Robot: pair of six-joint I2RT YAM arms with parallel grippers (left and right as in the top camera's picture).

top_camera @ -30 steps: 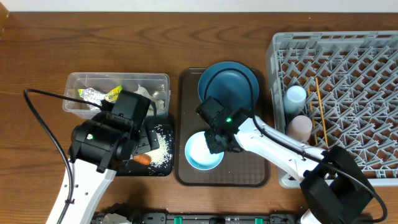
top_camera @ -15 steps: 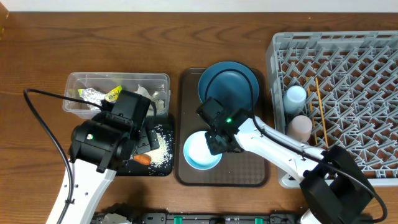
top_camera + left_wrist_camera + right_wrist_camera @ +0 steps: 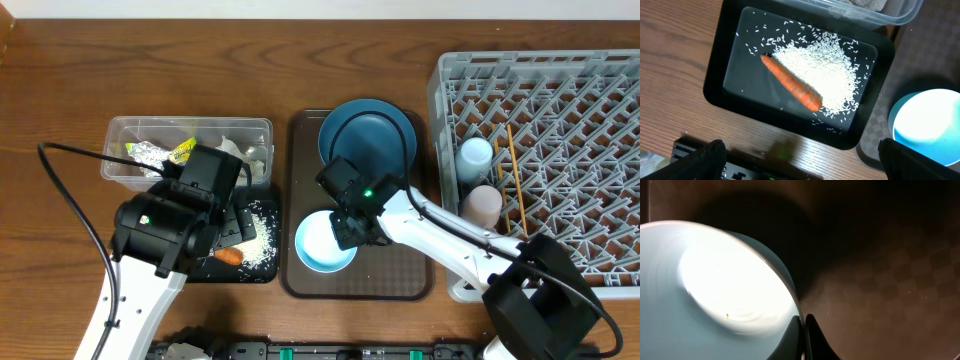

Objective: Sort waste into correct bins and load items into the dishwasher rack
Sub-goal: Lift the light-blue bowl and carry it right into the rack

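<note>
My right gripper (image 3: pixel 804 325) is shut on the rim of the white bowl (image 3: pixel 715 280), one finger inside and one outside. Overhead, the bowl (image 3: pixel 320 246) sits on the brown serving tray (image 3: pixel 400 270), just in front of the blue plate (image 3: pixel 368 140). My left gripper (image 3: pixel 802 155) hangs wide open and holds nothing, above the black tray (image 3: pixel 747 60). That tray holds an orange carrot (image 3: pixel 790 89) and scattered rice (image 3: pixel 825 75). The clear tub (image 3: pixel 120 150) holds tissues and a foil wrapper. The grey rack (image 3: pixel 560 100) stands at the right.
In the rack's left side stand a light blue cup (image 3: pixel 475 155) and a pink cup (image 3: pixel 482 205), with chopsticks (image 3: pixel 515 180) lying beside them. My left arm covers part of the black tray (image 3: pixel 255 275) overhead.
My right gripper's jaws have closed onto the bowl's rim, and the bowl has shifted slightly to the left. The left arm has not moved.
</note>
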